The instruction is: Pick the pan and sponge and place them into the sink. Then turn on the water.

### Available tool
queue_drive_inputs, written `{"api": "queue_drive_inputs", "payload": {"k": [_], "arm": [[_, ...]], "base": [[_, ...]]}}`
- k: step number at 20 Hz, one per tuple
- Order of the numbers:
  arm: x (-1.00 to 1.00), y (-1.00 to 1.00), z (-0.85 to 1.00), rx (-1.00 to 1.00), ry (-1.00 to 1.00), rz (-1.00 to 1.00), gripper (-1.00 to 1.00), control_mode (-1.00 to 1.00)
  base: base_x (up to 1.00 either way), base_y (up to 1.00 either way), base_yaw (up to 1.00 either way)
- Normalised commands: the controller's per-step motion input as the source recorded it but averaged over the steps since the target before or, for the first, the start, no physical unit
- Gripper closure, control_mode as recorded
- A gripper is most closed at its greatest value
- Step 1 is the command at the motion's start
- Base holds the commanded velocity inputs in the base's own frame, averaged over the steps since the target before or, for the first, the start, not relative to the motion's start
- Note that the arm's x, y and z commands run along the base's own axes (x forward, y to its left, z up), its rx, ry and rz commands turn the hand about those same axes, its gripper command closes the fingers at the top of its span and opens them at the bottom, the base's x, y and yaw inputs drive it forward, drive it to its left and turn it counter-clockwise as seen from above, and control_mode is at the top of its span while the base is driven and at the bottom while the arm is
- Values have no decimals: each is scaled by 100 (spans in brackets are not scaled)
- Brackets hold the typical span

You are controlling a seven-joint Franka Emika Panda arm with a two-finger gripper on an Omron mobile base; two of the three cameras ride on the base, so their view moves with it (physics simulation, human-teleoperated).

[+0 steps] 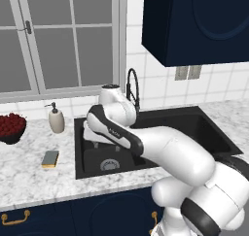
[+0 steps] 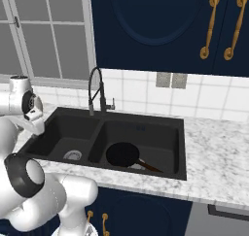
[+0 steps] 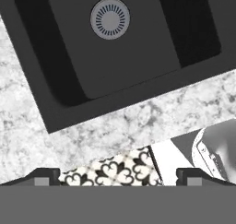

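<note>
The black frying pan (image 2: pixel 123 154) is seen lying flat in the right basin of the matte black double sink (image 2: pixel 68 114), its long handle pointing right. The grey-green sponge (image 1: pixel 50 158) (yellow underneath) is left flat on the marble counter, left of the sink.

soap dispenser (image 1: pixel 56 118), bowl of red fruit (image 1: pixel 10 127), window (image 1: pixel 53 36)

I can read no text, label, brand or number anywhere from here. The soap dispenser (image 1: pixel 56 118) is plain, and the cabinet doors (image 2: pixel 160 26) carry no writing either.
</note>
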Motion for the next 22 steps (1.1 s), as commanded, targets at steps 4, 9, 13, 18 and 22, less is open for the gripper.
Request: {"api": "queue_drive_inputs", "payload": {"k": [4, 9, 13, 18, 22], "arm": [[25, 73, 0, -5, 0, 0, -100, -100], [37, 71, 0, -4, 3, -1, -100, -100], [47, 64, -13, -3, 4, 0, -100, -100], [51, 57, -33, -3, 6, 0, -100, -100], [27, 53, -33, -4, 4, 0, -100, -100]], "base": [[0, 0, 0], [0, 0, 0], [0, 0, 0], [0, 0, 0], [0, 0, 0]]}}
